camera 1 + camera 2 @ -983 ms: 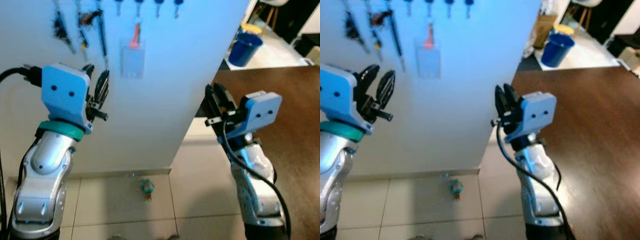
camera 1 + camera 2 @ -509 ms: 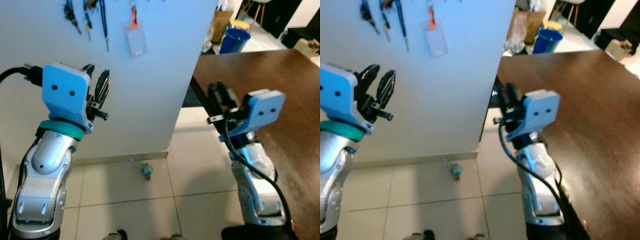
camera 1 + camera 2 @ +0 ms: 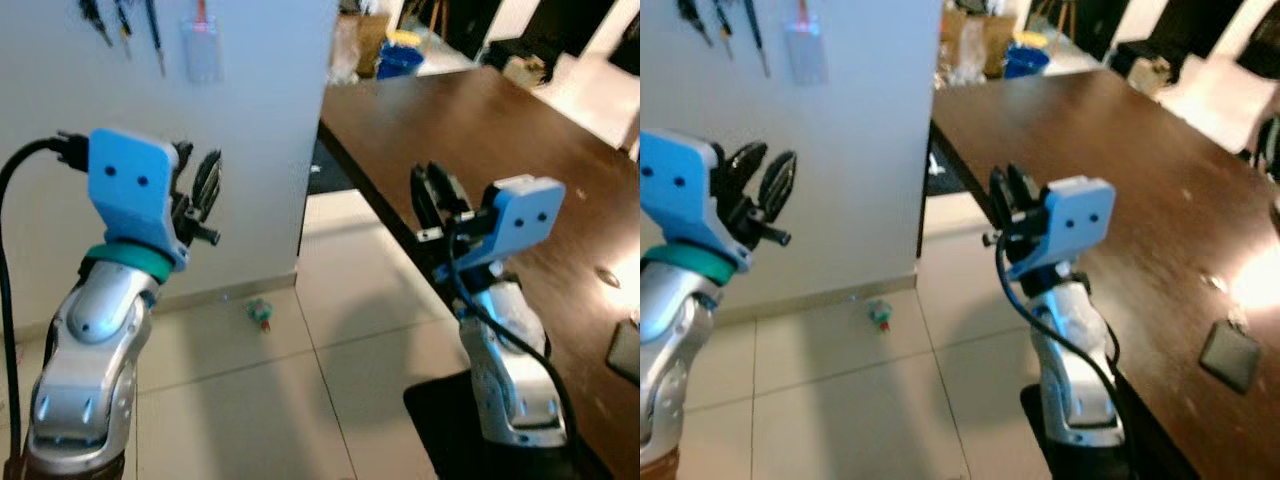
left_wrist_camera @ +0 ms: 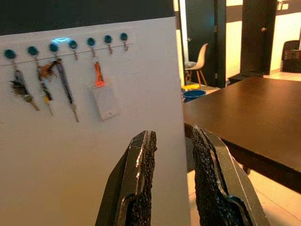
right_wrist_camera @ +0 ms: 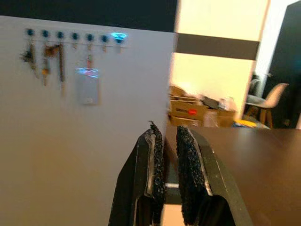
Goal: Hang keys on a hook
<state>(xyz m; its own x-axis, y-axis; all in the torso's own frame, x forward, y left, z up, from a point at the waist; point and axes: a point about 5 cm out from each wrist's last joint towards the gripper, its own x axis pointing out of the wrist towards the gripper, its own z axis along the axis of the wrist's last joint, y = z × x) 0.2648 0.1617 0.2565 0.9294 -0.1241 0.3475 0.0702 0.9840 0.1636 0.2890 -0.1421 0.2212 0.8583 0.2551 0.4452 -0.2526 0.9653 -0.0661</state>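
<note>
A white wall panel point(image 4: 84, 155) carries a row of blue hooks point(image 4: 70, 44). Several key bunches point(image 4: 44, 77) and an orange-strapped badge point(image 4: 104, 101) hang from them; the two hooks point(image 4: 116, 37) at the end nearest the table are bare. My left gripper point(image 3: 200, 185) is raised in front of the panel, open and empty. My right gripper point(image 3: 435, 190) is raised beside the dark table point(image 3: 480, 120), its fingers point(image 5: 153, 160) shut with nothing between them. A small green and red thing point(image 3: 260, 313) lies on the tiled floor by the panel's foot.
The table's long edge runs along my right side. A flat dark object point(image 3: 1225, 352) and a small item point(image 3: 605, 275) lie on it. A blue bucket point(image 3: 400, 60) and boxes stand beyond the panel. A dark shape point(image 3: 450, 420) lies on the floor by my right arm.
The camera has swung right: the panel with its hooks has slid to the upper left and more of the table shows. Both arms hold the same pose.
</note>
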